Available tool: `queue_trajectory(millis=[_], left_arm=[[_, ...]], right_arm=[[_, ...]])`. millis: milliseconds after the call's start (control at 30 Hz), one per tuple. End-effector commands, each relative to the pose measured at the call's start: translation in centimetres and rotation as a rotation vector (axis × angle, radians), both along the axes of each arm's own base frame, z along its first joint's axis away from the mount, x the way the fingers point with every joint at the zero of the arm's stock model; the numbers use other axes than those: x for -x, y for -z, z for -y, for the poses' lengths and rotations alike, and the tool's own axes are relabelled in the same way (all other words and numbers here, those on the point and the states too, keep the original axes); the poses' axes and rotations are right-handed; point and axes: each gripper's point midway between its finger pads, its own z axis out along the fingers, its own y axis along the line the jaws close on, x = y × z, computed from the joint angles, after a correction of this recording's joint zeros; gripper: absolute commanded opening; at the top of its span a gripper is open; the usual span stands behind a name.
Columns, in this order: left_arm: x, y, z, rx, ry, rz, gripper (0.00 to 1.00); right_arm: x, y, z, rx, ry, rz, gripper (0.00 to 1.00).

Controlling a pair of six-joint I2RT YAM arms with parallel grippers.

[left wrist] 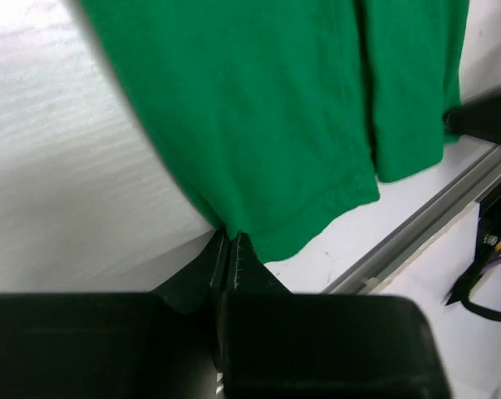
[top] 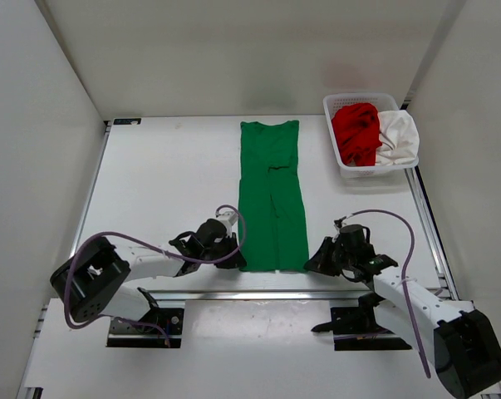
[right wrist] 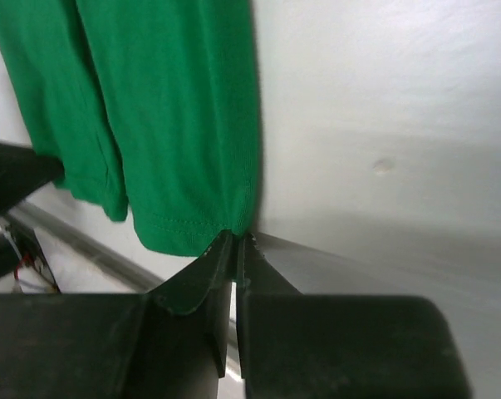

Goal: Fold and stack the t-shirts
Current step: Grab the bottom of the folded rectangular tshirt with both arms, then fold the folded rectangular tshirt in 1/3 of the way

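Overall: white tabletop (top: 167,183), pale walls (top: 34,125) around it, metal rail (top: 258,295) along the near edge.
Green shirt (top: 272,199): mid-tabletop, flat, folded into a long strip, hem toward the arms.
Basket (top: 343,170): far right corner; red shirt (top: 356,133) and white shirt (top: 398,137) bunched inside.
Left arm (top: 150,266): low, reaching right; left fingers (left wrist: 232,249) closed at the near-left hem corner.
Right arm (top: 400,291): low, reaching left; right fingers (right wrist: 236,249) pinching the near-right hem corner.
Hidden: top view covers the fingertips; neckline unclear.
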Motion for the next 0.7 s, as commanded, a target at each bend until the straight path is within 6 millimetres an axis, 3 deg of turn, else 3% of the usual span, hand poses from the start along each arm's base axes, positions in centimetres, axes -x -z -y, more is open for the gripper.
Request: queue_trajectory(millis=[0, 200, 333, 433, 600, 633, 667], left_arm=[[2.4, 1.6, -2.3, -0.086, 0.015, -0.075, 0.02], [5.1, 1.0, -5.4, -0.114, -0.005, -0.105, 0.00], [5.5, -0.2, -5.5, -0.074, 0.005, -0.117, 0.00], [4.2, -2.3, -4.4, -0.047, 0.005, -0.081, 0.00], [-2.4, -8.8, -2.0, 0.088, -0.059, 0.046, 0.00], [-4.7, -10.1, -2.2, 0.102, -0.087, 0.074, 0.00], [-5.5, -9.9, -2.1, 0.083, -0.096, 0.068, 0.00]], right_arm=[[2.0, -0.3, -1.0, -0.014, -0.049, -0.024, 0.00], [5.9, -0.5, -1.9, -0.021, -0.097, -0.090, 0.00], [5.8, -1.5, -2.0, 0.003, -0.118, -0.067, 0.00], [3.4, -3.3, -2.1, 0.011, -0.125, -0.007, 0.00], [-4.0, -8.0, -1.5, 0.023, -0.105, 0.152, 0.00], [-5.7, -9.1, -1.5, 0.015, -0.106, 0.181, 0.00], [-6.7, -9.6, -1.4, 0.022, -0.102, 0.199, 0.00]])
